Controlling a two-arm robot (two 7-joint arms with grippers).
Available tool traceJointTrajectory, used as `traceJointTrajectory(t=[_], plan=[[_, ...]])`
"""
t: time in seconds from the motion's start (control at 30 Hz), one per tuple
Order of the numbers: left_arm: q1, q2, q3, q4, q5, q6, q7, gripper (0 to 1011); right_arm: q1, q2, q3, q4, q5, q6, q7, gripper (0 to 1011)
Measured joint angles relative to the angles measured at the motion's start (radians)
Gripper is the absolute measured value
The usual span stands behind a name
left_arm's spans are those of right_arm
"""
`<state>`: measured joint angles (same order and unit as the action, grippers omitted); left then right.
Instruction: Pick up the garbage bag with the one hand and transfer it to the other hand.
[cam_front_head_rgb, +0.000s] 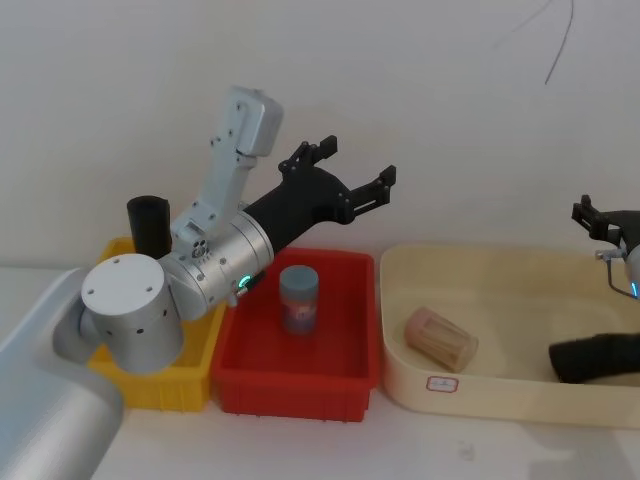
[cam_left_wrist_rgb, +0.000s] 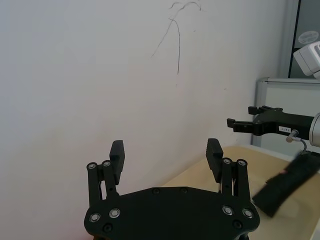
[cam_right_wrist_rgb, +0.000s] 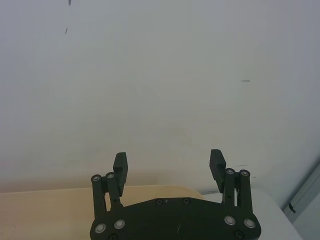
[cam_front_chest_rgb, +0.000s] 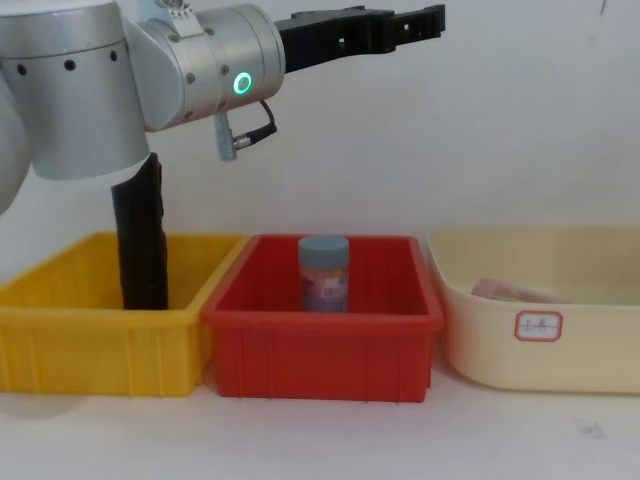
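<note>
Behind your three bins runs a plain white wall, and one black matte garbage bag roll (cam_front_chest_rgb: 141, 235) stands upright in the yellow plastic bin (cam_front_chest_rgb: 60, 340), while another (cam_front_head_rgb: 594, 357) lies on its side in the cream tub (cam_front_head_rgb: 480, 400). Your left gripper (cam_front_head_rgb: 340, 172) hovers spread wide and empty above the red bin (cam_front_head_rgb: 290, 385). Your right gripper (cam_right_wrist_rgb: 170, 162), raised over the tub's far right, is likewise wide and empty.

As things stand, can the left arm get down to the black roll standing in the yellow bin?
Probably yes: the left tool is open and raised above the red bin, and nothing covers the garbage bag standing upright in the yellow bin.
</note>
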<state>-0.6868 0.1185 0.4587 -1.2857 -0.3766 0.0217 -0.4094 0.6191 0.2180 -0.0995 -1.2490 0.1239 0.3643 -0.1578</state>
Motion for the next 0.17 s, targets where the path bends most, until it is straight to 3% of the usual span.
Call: traceJointTrajectory(t=[0.17], plan=[[0.0,0.0,0.0,0.0,0.0,0.0,0.0,1000,0.0,0.0,0.0,0.0,0.0,0.0,0.0,1000]])
